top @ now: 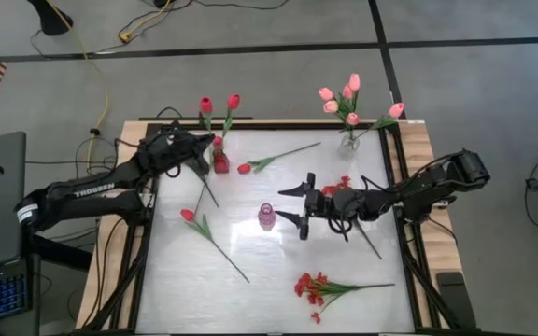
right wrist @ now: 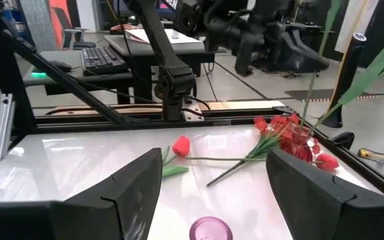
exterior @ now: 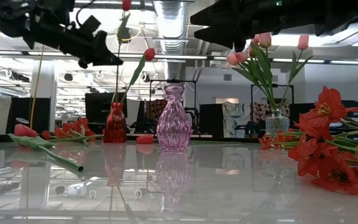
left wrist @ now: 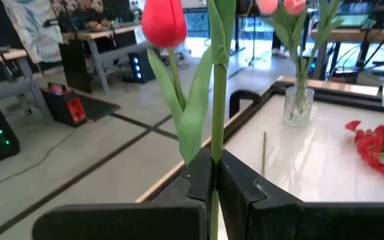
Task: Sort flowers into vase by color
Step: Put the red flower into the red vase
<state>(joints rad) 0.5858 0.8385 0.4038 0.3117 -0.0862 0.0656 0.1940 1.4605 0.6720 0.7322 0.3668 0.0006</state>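
My left gripper [top: 209,151] is at the table's far left beside the red vase [top: 220,163], shut on a green leafy flower stem [left wrist: 216,87]. Two red tulip heads [top: 205,105] [top: 233,101] stand high over that vase. My right gripper [top: 302,207] hovers open just right of the empty pink vase [top: 266,217], whose rim [right wrist: 211,230] shows ahead between its fingers. A red tulip [top: 244,169] and another [top: 188,215] lie flat on the table. A red bunch [top: 312,287] lies near the front. Pink tulips [top: 348,98] stand in a clear vase [top: 348,142]. My left gripper pinches the green stem [left wrist: 215,157] between its two fingers, just below a long leaf. The fingers come level and lie across the stem, which stands upright and runs on above them. Whether its lower end is in the red vase, I cannot tell.
A second red bunch [top: 342,183] lies partly under my right arm. A raised dark frame [top: 148,233] runs around the white table top. There is bare table surface [top: 269,271] in front of the pink vase.
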